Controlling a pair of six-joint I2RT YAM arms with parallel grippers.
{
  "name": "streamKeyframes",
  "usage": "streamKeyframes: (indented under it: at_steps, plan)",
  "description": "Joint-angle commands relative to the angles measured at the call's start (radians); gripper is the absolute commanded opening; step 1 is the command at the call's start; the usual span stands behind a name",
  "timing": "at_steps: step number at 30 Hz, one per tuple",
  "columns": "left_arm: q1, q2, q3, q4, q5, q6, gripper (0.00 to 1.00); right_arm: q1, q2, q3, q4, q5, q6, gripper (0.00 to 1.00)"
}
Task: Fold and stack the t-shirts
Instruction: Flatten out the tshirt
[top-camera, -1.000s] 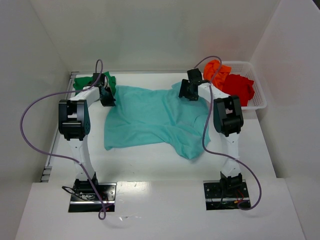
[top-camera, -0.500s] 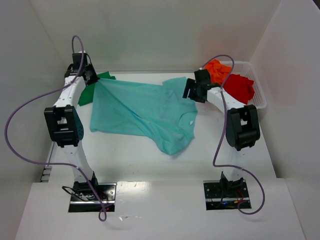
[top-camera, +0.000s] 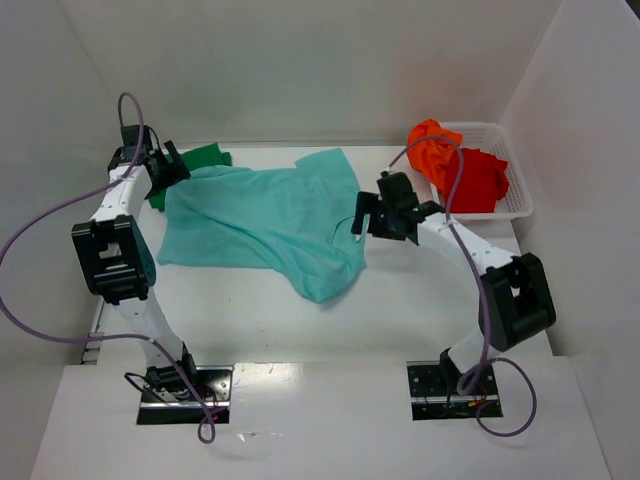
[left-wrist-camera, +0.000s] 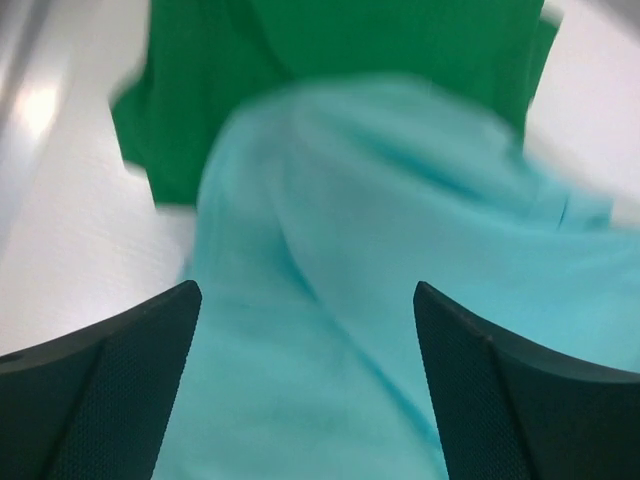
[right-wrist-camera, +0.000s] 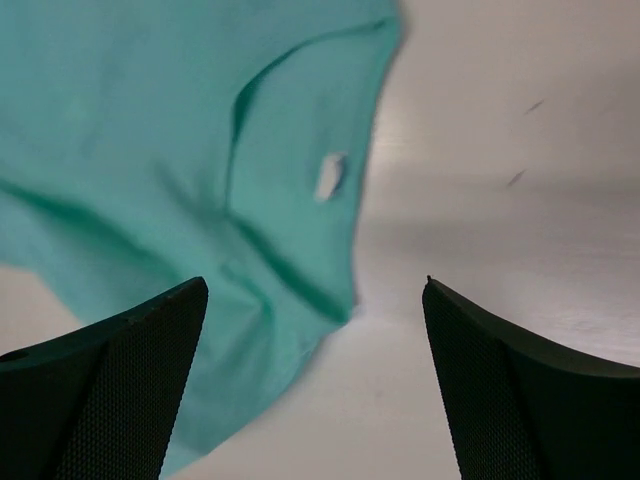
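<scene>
Top external view, L to R: the left gripper (top-camera: 166, 166) hovers at the far-left corner of the table (top-camera: 420, 290), jaws spread wide, gripping nothing. Just beside it the dark green t-shirt (top-camera: 206, 156) sits folded in a compact shape. The light teal t-shirt (top-camera: 262, 212) lies spread over the table's middle, rumpled, w/ one corner drooping toward the near side and its far-left edge touching the green one. The right gripper (top-camera: 362, 216) hangs just off the teal shirt's right edge, jaws also apart, nothing in them. Far right, the white basket (top-camera: 521, 196) holds the orange t-shirt (top-camera: 432, 150) and the red t-shirt (top-camera: 478, 180), both crumpled.

Left wrist view: the fingers (left-wrist-camera: 100, 390) stand wide apart over teal cloth that overlaps the green shirt; nothing is pinched.

Right wrist view: open fingers (right-wrist-camera: 110, 390) above the teal shirt's collar edge and bare table.

Progress, as I read it: early. Teal is laid out approx. flat but needs smoothing before any fold. Only green is folded so far. Orange and red are both left to do.
</scene>
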Motion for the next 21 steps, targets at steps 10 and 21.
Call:
streamKeyframes:
  at_steps: [10,21]
  plan:
    - [-0.006,-0.401,-0.438,0.044,0.026,-0.134,0.99,0.342,-0.288,-0.214,0.023,-0.086,0.185,0.99]
    - [-0.006,-0.469,-0.573,0.044,0.085,-0.166,0.99,0.562,-0.129,-0.233,0.034,0.003,0.194,0.99]
